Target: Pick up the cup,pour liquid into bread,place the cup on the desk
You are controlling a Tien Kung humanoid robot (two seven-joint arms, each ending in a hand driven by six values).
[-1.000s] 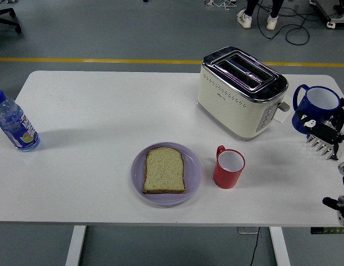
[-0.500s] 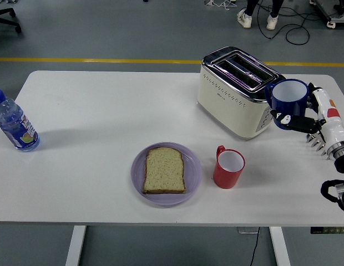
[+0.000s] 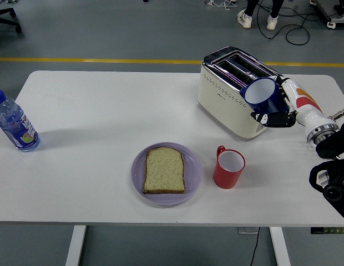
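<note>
Pickup looks done (right hand (image 3: 280, 111) clamped on the blue cup (image 3: 262, 96), aloft beside the toaster (image 3: 230, 91)); pouring onto bread (image 3: 165, 170) and set-down remain.

One head view looks forward and down from high on the robot's side, taking in the whole table (image 3: 94, 105), its near edge along the bottom, and grey floor (image 3: 105, 33) beyond the far edge.
</note>
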